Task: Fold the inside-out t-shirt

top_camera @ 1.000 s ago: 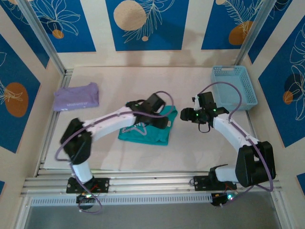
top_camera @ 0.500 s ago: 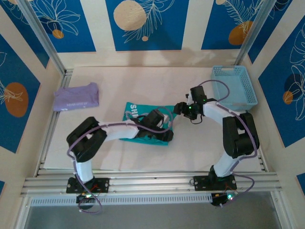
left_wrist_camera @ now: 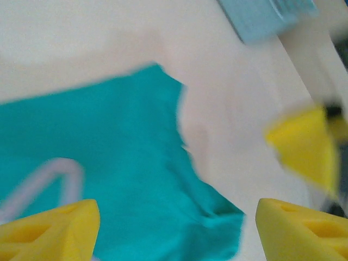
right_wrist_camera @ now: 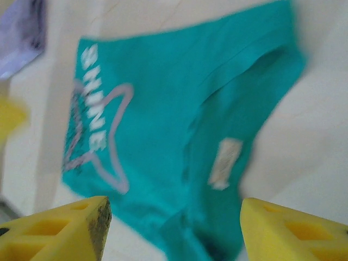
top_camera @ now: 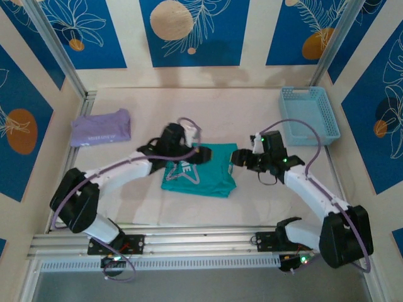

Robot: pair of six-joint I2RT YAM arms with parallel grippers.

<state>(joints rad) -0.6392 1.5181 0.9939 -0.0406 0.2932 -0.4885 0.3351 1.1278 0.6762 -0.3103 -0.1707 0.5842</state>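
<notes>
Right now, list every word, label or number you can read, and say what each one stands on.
"SHINE": printed in white on the teal t-shirt.
Too blurred to read: the pale tag on that t-shirt.
Too small to read: a line of pale print on the lavender folded shirt.

Left pincer (left_wrist_camera: 176, 234): jaws spread wide, gripping nothing | t-shirt (left_wrist_camera: 109, 163): teal, flat on worktop (left_wrist_camera: 239, 125) beneath and ahead of pincer; whitish outline (left_wrist_camera: 49, 176) beside one tip | basket (left_wrist_camera: 266, 16): blue, far ahead | blurred yellow wedge (left_wrist_camera: 307, 147): just beyond the other tip
</notes>
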